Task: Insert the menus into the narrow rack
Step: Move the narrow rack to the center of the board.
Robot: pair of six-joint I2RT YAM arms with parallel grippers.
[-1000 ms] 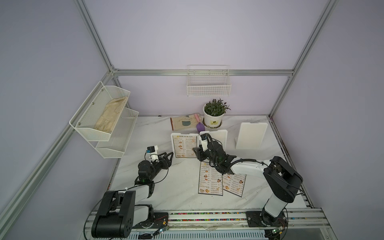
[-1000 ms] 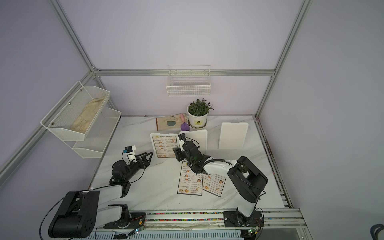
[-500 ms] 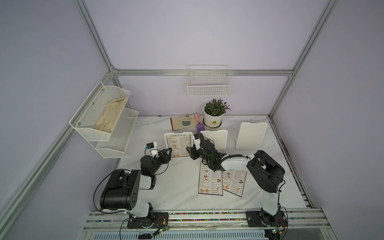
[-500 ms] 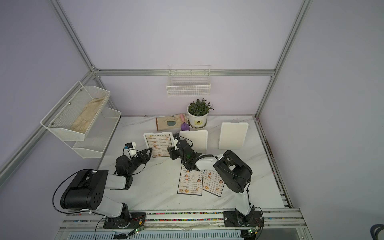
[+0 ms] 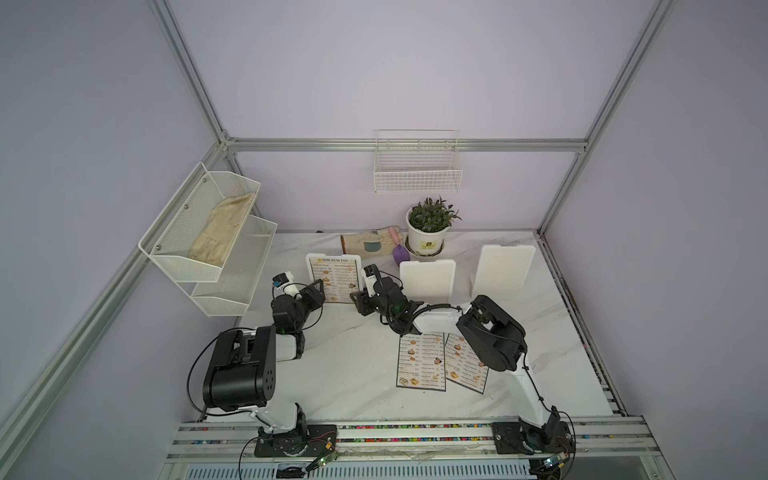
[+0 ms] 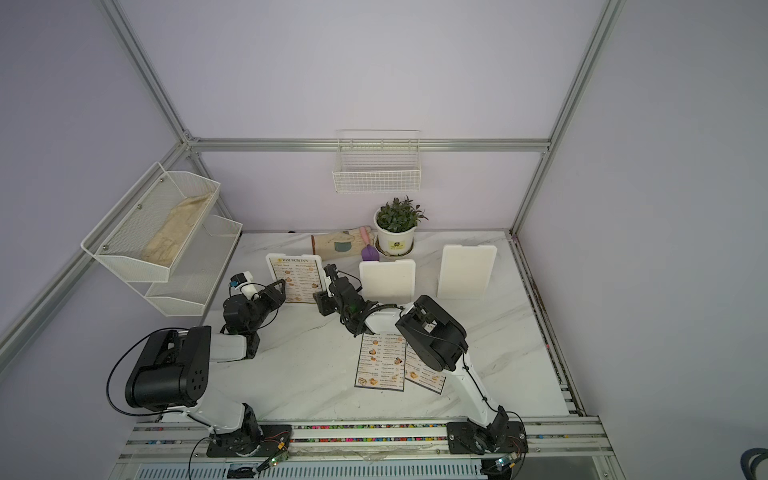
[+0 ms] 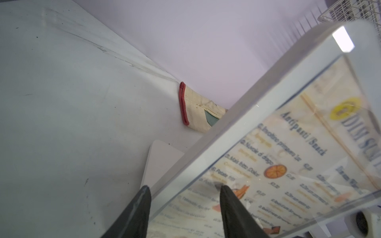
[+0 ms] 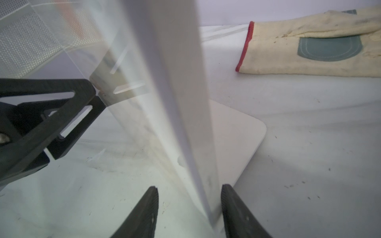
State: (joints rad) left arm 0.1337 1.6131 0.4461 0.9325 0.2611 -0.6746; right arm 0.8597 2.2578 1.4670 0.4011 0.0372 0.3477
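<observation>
The narrow rack [image 5: 332, 261] [image 6: 294, 262], a white-backed stand with a clear front, stands at the back left of the table. One of the menus [image 5: 335, 281] [image 7: 299, 160] sits inside it. My left gripper [image 5: 318, 287] [image 7: 184, 189] is part open around the rack's left side edge [image 7: 247, 115]. My right gripper [image 5: 358, 299] [image 8: 189, 189] is part open around its right side edge [image 8: 179, 82], one finger to each side. Two more menus [image 5: 421, 360] [image 5: 465, 365] lie flat side by side under the right arm.
Two bare white stands [image 5: 427, 280] [image 5: 503, 270] stand to the rack's right. Behind them are a potted plant [image 5: 430, 226], a cream glove [image 5: 370, 243] and a purple scoop [image 5: 400, 253]. A mesh shelf [image 5: 208, 232] hangs on the left wall and a wire basket [image 5: 417, 166] on the back wall.
The rack with its menu has slid left and toward the back wall, carried between both grippers. The left gripper closed in on its side edge.
</observation>
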